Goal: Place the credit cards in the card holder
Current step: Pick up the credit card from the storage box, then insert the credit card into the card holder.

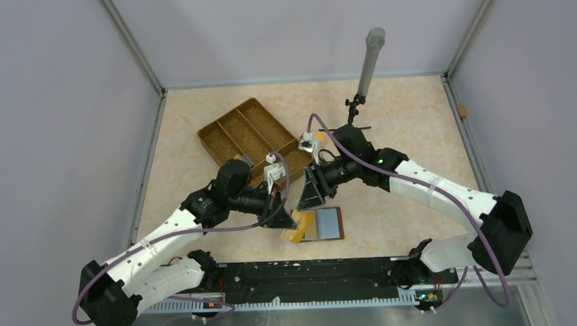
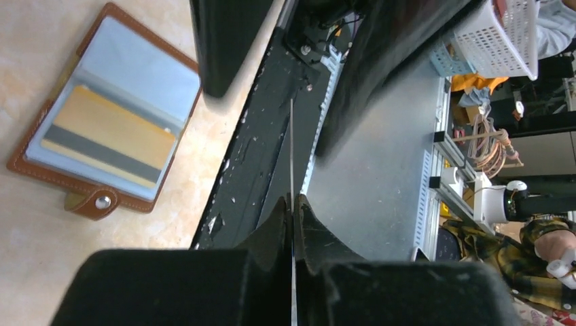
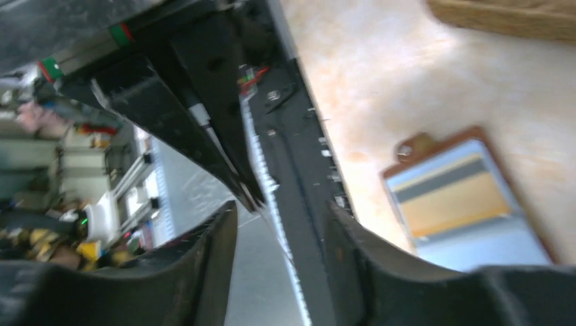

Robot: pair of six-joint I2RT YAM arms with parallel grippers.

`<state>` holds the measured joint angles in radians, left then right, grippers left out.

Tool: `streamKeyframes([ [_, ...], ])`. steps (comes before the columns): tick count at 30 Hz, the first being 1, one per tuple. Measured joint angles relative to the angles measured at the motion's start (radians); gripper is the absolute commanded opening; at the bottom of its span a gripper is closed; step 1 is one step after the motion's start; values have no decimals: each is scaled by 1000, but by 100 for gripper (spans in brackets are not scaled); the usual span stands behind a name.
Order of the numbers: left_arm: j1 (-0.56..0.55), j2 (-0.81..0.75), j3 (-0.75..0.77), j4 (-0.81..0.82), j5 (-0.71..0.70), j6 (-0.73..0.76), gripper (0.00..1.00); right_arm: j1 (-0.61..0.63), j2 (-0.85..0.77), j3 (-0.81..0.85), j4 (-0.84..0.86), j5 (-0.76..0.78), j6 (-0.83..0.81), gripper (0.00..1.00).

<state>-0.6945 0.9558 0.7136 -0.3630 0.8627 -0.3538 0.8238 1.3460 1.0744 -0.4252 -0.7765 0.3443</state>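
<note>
Reddish-brown leather card holder (image 1: pixel 330 224) lies open on the beige table (image 1: pixel 415 129), near the front edge. A gold card (image 2: pixel 109 132) with a dark stripe sits in one clear pocket. The left gripper (image 2: pixel 293 200), by the holder's left side, pinches a thin card (image 2: pixel 292 149) (seen edge-on, colour unclear). The right gripper (image 3: pixel 282 207) has its jaws apart, holding nothing.

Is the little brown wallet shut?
No, the wallet lies open on the table, with a yellow card showing inside it.
</note>
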Motion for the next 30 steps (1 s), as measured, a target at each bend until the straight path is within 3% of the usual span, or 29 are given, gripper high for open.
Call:
streamKeyframes([
  [3,-5,-37,-72,59,-51,-78,0,-82,-66,-61,-2,68,43,62],
  [7,-12,-78,-203,181,-169,-230,0,-176,-183,-162,-27,228,94,61],
  [12,-24,-50,-340,357,-321,-445,0,-188,-240,-280,-55,398,162,58],
  [17,-64,79,-371,533,-423,-610,0,-192,-241,-406,-53,499,235,56],
  [30,-109,354,-371,767,-482,-734,0,-192,-198,-491,42,604,307,43],
])
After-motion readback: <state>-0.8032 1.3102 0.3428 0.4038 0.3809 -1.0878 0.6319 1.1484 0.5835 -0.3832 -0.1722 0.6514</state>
